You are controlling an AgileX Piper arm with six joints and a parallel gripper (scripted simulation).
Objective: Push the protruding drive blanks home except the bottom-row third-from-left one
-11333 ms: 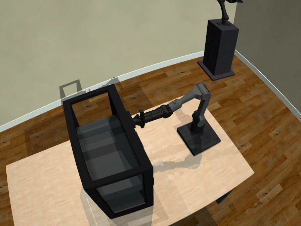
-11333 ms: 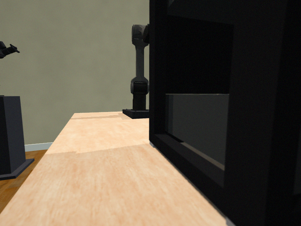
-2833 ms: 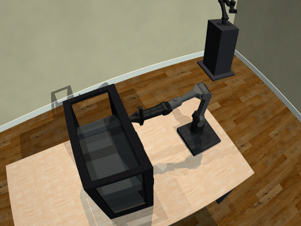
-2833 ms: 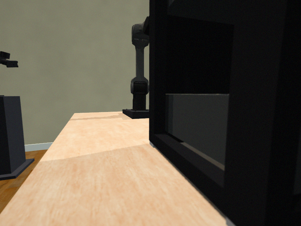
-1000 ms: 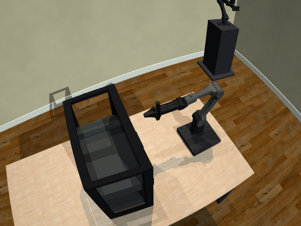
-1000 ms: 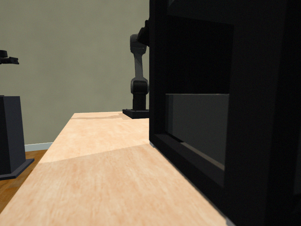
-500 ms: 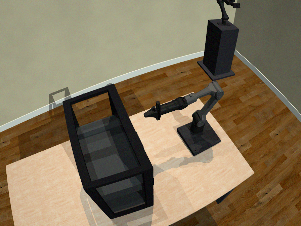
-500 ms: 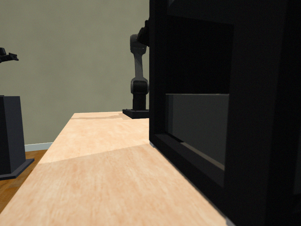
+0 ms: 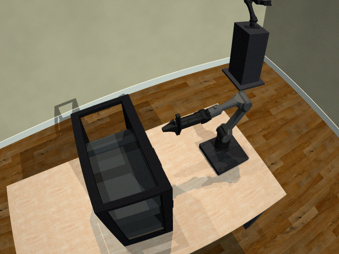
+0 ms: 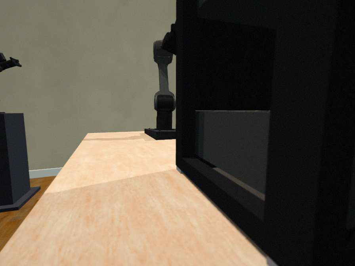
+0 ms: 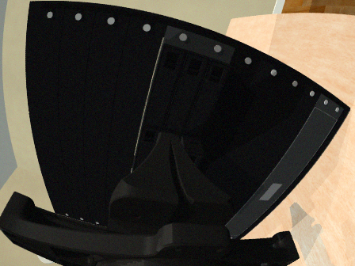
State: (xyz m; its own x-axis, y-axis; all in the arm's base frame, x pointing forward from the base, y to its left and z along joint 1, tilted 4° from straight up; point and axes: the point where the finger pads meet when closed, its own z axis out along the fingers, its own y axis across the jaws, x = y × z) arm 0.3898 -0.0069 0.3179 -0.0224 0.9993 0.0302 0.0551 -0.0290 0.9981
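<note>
The black rack [image 9: 120,164] stands on the wooden table, its long front side facing my arm. In the wrist view the rack front [image 11: 106,114] fills the frame, and the storage chassis [image 11: 190,88] shows as a dark panel under a grey strip. Its drive blanks [image 11: 192,69] are dark and small; I cannot tell which ones stand out. My gripper [image 9: 165,129] is shut and empty. It hangs in the air a short way off the rack front, pointing at it and not touching it. In the wrist view the shut fingers [image 11: 169,142] sit in front of the chassis.
My arm's base plate [image 9: 224,155] sits on the table to the right of the rack. A black pedestal [image 9: 247,56] with a second arm stands on the floor at the back right. In the exterior view the rack's end frame [image 10: 266,128] hides the gripper.
</note>
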